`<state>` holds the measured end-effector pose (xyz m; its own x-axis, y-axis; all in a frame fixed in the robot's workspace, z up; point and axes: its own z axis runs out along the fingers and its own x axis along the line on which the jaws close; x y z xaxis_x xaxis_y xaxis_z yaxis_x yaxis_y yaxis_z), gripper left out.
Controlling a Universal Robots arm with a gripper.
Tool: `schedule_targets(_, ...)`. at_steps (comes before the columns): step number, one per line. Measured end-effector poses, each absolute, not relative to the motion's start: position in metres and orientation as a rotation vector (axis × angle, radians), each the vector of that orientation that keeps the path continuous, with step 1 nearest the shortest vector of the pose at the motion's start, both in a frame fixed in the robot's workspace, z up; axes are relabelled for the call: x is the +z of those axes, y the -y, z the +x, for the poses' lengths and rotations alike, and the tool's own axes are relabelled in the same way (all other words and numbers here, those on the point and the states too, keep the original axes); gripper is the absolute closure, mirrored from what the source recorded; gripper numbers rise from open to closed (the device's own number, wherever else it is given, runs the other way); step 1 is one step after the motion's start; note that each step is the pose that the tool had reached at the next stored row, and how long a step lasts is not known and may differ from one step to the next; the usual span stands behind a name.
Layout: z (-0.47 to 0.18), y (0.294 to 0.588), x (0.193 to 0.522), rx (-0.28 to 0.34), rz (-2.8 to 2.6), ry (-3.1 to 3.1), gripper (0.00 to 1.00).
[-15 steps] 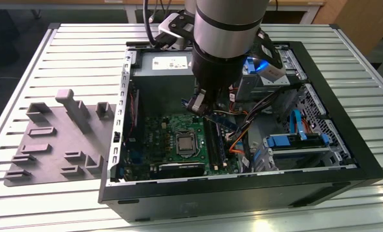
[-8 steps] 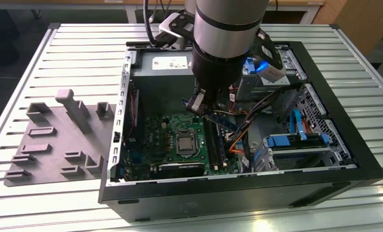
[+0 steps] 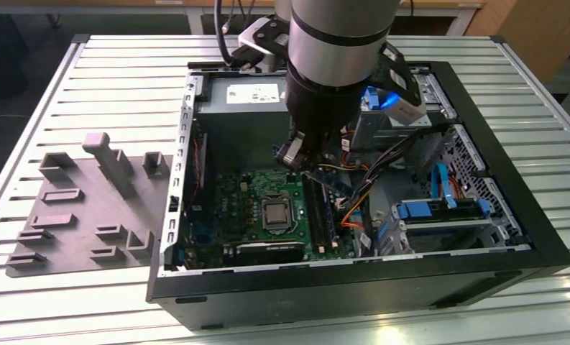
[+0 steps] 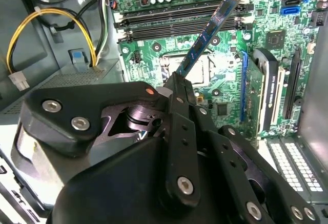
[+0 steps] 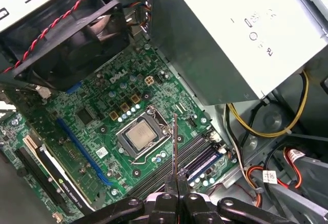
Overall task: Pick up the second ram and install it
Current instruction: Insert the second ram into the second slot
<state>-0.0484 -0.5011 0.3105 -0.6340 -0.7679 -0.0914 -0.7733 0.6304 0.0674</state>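
My gripper (image 3: 302, 165) hangs inside the open computer case (image 3: 515, 244), above the green motherboard (image 3: 236, 208). It is shut on the second ram (image 4: 207, 34), a narrow blue-green stick that slants away from the fingertips. The stick's far end hovers over the long black memory slots (image 4: 169, 21) and is tilted rather than seated. In the first wrist view the ram (image 5: 175, 142) appears edge-on as a thin line rising from the gripper (image 5: 177, 183), next to the slots (image 5: 192, 155). In the second wrist view the gripper (image 4: 177, 83) clamps the stick's near end.
A grey power-supply box (image 3: 241, 108) stands at the case's back. Orange and yellow cables (image 3: 356, 205) and blue drive bays (image 3: 438, 208) crowd the exterior view's right. The processor socket (image 5: 139, 137) and a fan (image 5: 87, 34) lie to one side of the slots. A grey fixture tray (image 3: 83, 208) lies outside the case.
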Motion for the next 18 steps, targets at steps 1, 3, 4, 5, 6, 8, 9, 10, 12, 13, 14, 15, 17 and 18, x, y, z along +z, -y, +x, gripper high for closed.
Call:
schedule_targets(1,-0.0484,0.5011,0.3105,0.154,-1.308,-2.792,0.88)
schedule_targets(3,-0.0484,0.5012,0.3105,0.154,-1.291,-2.800,0.88)
schedule_targets(4,-0.0484,0.5012,0.3105,0.154,-1.282,-2.803,0.88)
schedule_targets(5,-0.0484,0.5011,0.3105,0.153,-1.274,-2.807,0.88)
schedule_targets(6,-0.0484,0.5011,0.3105,0.153,-1.266,-2.810,0.88)
schedule_targets(8,-0.0485,0.5011,0.3105,0.153,-1.248,-2.817,0.88)
schedule_targets(9,-0.0486,0.5011,0.3105,0.152,-1.240,-2.821,0.88)
schedule_targets(10,-0.0486,0.5011,0.3105,0.152,-1.232,-2.824,0.88)
schedule_targets(12,-0.0486,0.5012,0.3106,0.151,-1.217,-2.830,0.88)
schedule_targets(13,-0.0486,0.5012,0.3105,0.151,-1.209,-2.833,0.88)
schedule_targets(14,-0.0486,0.5012,0.3105,0.151,-1.190,-2.840,0.88)
schedule_targets(15,-0.0486,0.5011,0.3105,0.150,-1.181,-2.844,0.88)
schedule_targets(17,-0.0486,0.5012,0.3105,0.150,-1.162,-2.851,0.88)
schedule_targets(18,-0.0486,0.5012,0.3105,0.149,-1.154,-2.854,0.88)
